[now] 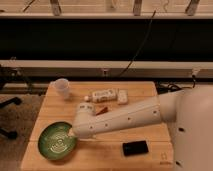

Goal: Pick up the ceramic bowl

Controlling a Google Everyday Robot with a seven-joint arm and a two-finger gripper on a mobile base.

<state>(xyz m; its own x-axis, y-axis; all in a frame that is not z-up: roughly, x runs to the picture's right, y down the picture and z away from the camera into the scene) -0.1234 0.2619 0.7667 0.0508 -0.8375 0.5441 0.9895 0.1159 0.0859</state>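
Observation:
The ceramic bowl is a wide green dish with pale rings inside. It rests on the wooden table at the front left. My white arm reaches across the table from the right. My gripper is at the bowl's right rim, mostly hidden behind the wrist.
A small translucent white cup stands at the table's back left. A white bottle and a small white block lie at the back middle. A black flat object lies at the front right. A dark rail runs behind the table.

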